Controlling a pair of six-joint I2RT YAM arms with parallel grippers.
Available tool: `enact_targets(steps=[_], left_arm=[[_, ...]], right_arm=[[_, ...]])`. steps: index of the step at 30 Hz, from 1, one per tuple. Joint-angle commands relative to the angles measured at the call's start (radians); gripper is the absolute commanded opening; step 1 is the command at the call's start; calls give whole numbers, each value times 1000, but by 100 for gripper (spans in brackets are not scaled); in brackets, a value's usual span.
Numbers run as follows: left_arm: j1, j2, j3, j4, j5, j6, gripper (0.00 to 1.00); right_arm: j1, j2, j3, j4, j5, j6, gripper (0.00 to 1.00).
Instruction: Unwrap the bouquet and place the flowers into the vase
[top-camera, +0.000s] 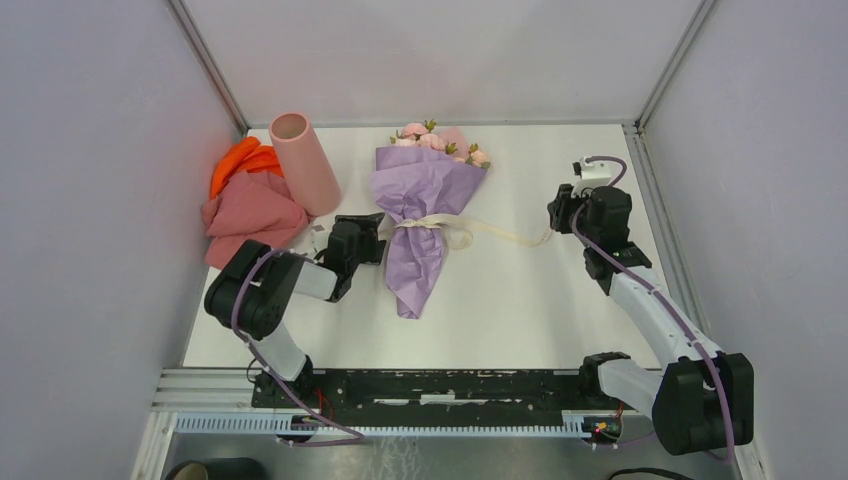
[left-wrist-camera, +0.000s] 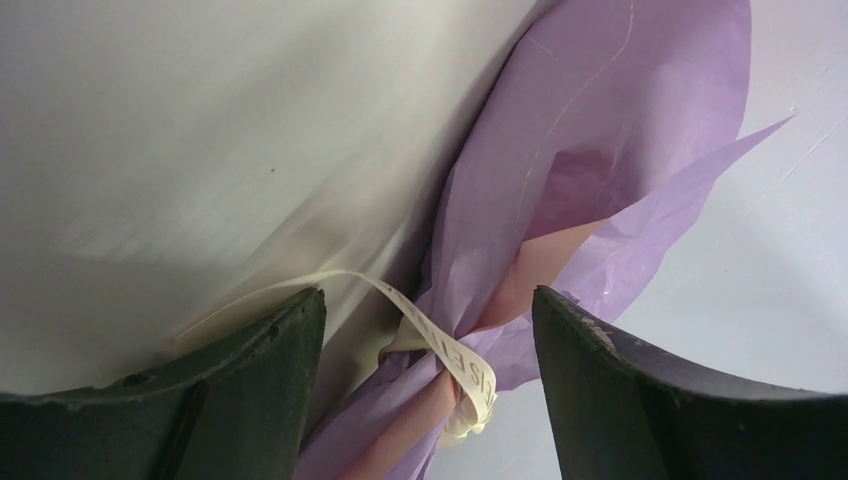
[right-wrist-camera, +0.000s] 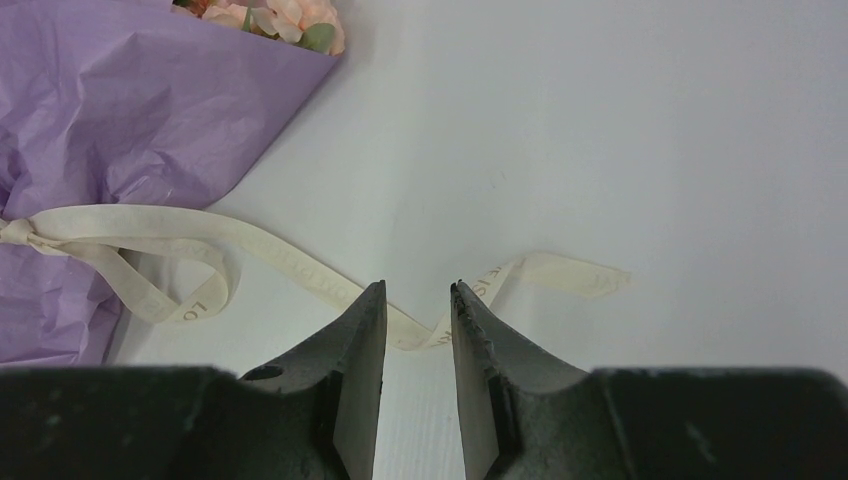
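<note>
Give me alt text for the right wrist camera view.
The right tool hangs, jaws slightly apart, over a cream ribbon trailing across the white table. The ribbon is tied around a lilac-wrapped bouquet at left, pink roses peeking out on top.

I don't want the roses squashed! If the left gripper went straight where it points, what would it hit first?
Most likely the cream ribbon knotted round the bouquet, dead ahead of the open left gripper. Depth is unclear.
</note>
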Motion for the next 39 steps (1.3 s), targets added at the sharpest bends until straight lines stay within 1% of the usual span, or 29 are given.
enact_targets(steps=[1,2,8,11,12,13,14,16,18,19,20,23,28,32,39], left_arm=[[8,53,41,53,33,-49,81],[10,68,47,59,37,-51,80],[22,142,78,96,67,-56,62],[26,157,76,119,74,-58,50],[28,160,79,119,75,-54,45],[30,163,85,120,79,-40,36],[34,169,99,113,88,-14,30],[50,172,133,76,114,25,20],[60,157,147,58,117,52,11],[62,143,148,49,113,67,4],[67,121,148,36,107,82,2],[75,41,137,11,85,140,2],[81,-130,141,-135,5,243,2],[85,-257,143,-219,-57,321,2],[107,-369,153,-305,-60,387,2]], right_arm=[[7,1,-6,24,20,-10,36],[7,2,-7,25,20,-10,36],[8,3,-10,26,24,-11,36],[8,6,-11,28,23,-11,36],[7,8,-11,29,22,-11,36],[8,10,-12,31,20,-11,36],[8,11,-13,33,20,-9,36],[9,13,-13,35,17,-9,36],[8,16,-13,36,17,-10,36],[11,17,-15,38,17,-10,36],[11,20,-17,40,17,-10,36],[11,42,-14,39,11,-10,36],[12,51,-20,49,4,-6,36],[14,68,-13,51,-14,-3,36],[34,100,5,40,-23,-6,37]])
